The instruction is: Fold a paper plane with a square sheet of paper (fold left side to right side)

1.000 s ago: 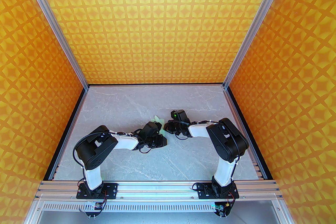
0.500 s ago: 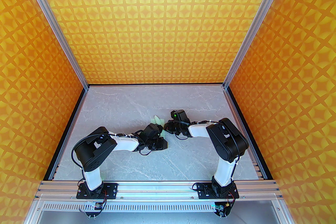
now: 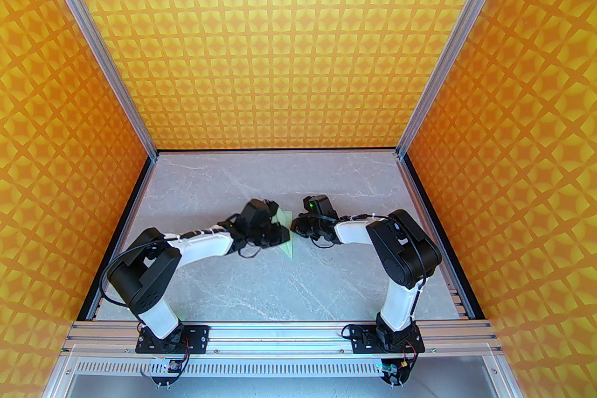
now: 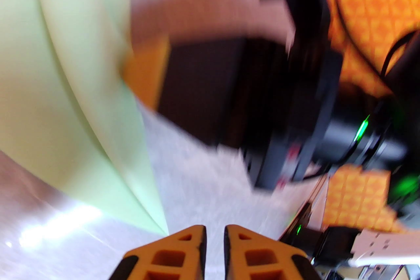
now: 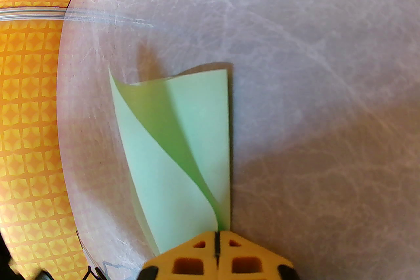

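Sheet of paper [image 5: 174, 173] is nipped at one end in the closed right pincer [image 5: 216, 236], half folded on the table [image 5: 311, 75] (top layer bowing up). Left pincer [image 4: 215, 234] beside it is narrowly parted, empty; a careless press could crease it crooked.

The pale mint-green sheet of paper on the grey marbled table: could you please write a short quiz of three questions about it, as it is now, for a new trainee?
1. True or false: the pale mint-green sheet of paper lies fully flat on the grey marbled table.
2. Which gripper pinches the paper? A) the left gripper; B) the right gripper; C) neither.
3. Fill in: in the right wrist view the paper shows ___ layers, spread apart at the far end.
Key: 1 false, one layer curls up. 2 B. 3 two.
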You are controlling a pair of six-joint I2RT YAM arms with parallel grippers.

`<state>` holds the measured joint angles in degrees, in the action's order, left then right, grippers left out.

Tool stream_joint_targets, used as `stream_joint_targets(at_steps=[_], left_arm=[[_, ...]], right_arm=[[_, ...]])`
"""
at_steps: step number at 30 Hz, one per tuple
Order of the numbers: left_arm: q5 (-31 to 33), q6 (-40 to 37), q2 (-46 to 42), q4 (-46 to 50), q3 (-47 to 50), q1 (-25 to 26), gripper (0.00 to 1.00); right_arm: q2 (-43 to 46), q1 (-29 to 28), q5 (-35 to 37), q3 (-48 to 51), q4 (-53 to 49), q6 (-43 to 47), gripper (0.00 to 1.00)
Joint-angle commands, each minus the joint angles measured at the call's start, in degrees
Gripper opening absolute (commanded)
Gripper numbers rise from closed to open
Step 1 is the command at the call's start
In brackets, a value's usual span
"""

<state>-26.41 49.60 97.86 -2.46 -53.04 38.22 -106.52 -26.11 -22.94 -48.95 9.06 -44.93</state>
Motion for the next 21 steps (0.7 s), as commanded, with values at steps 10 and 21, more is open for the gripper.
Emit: stream_joint_targets(at_steps=[10,21], left_arm=[[-0.30,-3.55,10.21,2.79,-10.06,-3.57,0.19],[-0.48,-2.59,16.06,4.16,-14.85,-3.54,0.19]], right_arm=[[-1.05,0.29,1.85,1.04,-1.60,0.10,0.00],[-0.80,0.36,1.86,1.90,-1.14,-0.15,0.00]])
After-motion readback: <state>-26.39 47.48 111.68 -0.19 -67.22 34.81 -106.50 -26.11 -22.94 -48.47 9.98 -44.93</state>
